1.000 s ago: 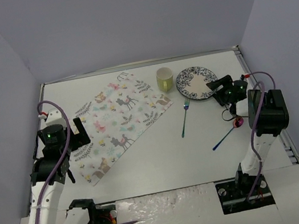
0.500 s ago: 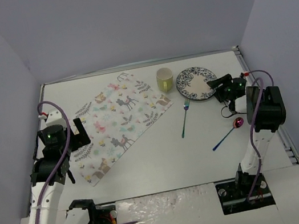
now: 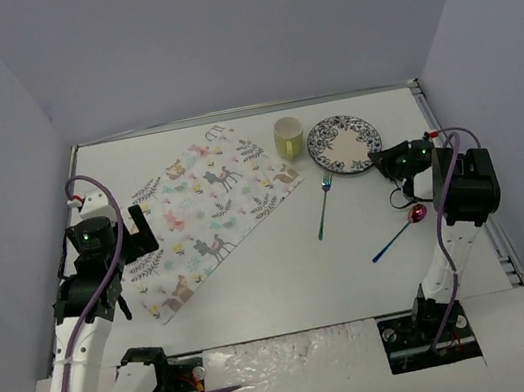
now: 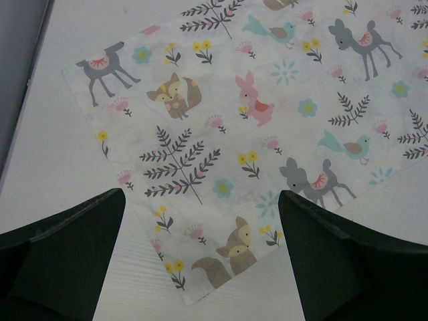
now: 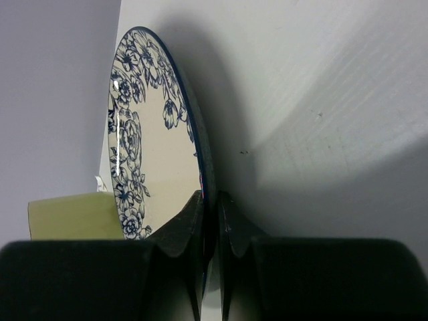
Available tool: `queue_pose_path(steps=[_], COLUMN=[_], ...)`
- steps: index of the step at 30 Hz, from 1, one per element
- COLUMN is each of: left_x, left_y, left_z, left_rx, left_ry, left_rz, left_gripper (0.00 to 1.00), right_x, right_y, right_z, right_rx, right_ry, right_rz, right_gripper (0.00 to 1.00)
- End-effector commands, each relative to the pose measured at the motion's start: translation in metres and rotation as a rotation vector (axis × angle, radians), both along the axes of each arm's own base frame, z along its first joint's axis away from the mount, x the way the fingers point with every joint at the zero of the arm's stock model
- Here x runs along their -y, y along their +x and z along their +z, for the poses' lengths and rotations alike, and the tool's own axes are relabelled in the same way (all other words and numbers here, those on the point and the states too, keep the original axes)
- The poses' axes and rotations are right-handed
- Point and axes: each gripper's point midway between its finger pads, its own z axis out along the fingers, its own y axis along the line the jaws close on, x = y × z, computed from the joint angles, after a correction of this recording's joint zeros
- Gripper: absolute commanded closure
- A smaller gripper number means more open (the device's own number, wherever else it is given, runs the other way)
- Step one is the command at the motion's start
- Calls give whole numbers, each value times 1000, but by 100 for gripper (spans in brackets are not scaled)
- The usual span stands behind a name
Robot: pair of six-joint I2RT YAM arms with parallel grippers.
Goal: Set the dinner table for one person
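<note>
Top external: white dinner table (image 3: 287,278) (metal-rimmed) between lavender walls (image 3: 213,32).

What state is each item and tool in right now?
right tool, shut on the rim of the plate
left tool, open, holding nothing, over a corner of the placemat
plate, empty, rim pinched
placemat, spread flat, skewed on the table
cup, upright beside the plate
fork, lying flat on the table, untouched
spoon, lying flat on the table, untouched
</note>
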Motion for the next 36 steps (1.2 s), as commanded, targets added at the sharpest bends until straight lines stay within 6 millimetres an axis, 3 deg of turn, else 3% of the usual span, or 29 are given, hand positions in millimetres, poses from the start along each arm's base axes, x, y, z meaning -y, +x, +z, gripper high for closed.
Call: queue_pose_path(steps=[1, 11, 14, 17, 21, 24, 29, 33, 36], left_x=[1, 2, 2, 2, 1, 1, 0, -3, -4], left_y=[10, 10, 10, 10, 10, 10, 9, 8, 7], left_z=[18, 18, 17, 18, 18, 18, 19, 20, 22], left_rx=[75, 75, 74, 77, 77, 79, 82, 87, 95], left_ry=[-8, -12, -13, -13, -12, -13, -11, -8, -7], left_rz=[-3, -6, -5, -4, -1, 3, 11, 23, 29], left_gripper=[3, 3, 3, 3, 3, 3, 3, 3, 3], right_x=[9, 6, 4, -5, -25, -59, -129, -196, -259], right_y=[-17, -27, -31, -42, -52, -56, -57, -61, -69], right_z=[25, 156, 179, 222, 254, 269, 272, 274, 274], right_rx=[20, 343, 400, 493, 548, 573, 567, 574, 570], right_ry=[58, 85, 84, 60, 32, 9, 22, 60, 79], right_rz=[-9, 17, 27, 62, 136, 234, 393, 526, 646], right_gripper=[100, 100, 100, 100, 100, 100, 100, 100, 100])
